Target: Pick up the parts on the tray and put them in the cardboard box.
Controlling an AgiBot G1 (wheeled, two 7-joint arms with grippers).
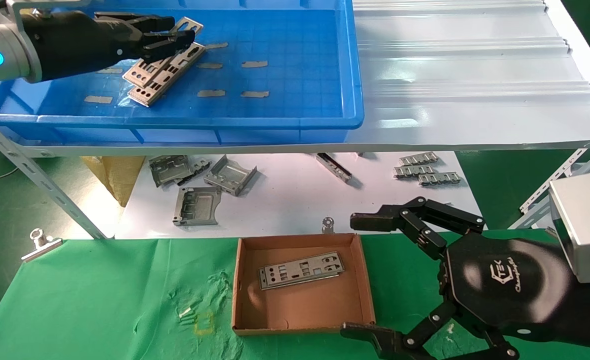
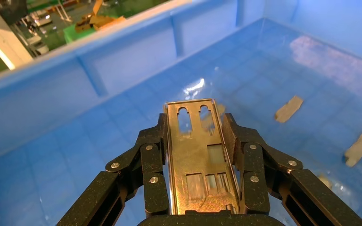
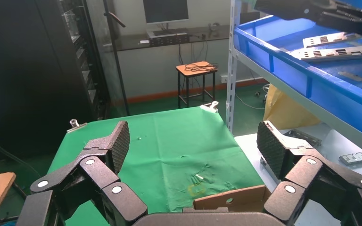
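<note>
The blue tray (image 1: 285, 120) sits on the upper shelf at the left. My left gripper (image 1: 175, 32) is over its back left part, shut on a silvery plate (image 2: 198, 155) held by its long edges; one end of the plate sticks out past the fingers (image 1: 189, 24). One more plate lies on the tray floor below it. The cardboard box (image 1: 366, 280) lies on the green cloth and holds a silvery plate. My right gripper (image 1: 352, 275) is open and empty beside the box's right wall. The right wrist view shows a box corner (image 3: 231, 200).
A white ribbed metal sheet (image 1: 475, 75) lies right of the tray. Below the shelf, grey folded brackets (image 1: 200, 185) and toothed strips (image 1: 425, 170) lie on a white surface. A slanted shelf strut (image 1: 40, 175) and a metal clip (image 1: 40, 242) stand at the left.
</note>
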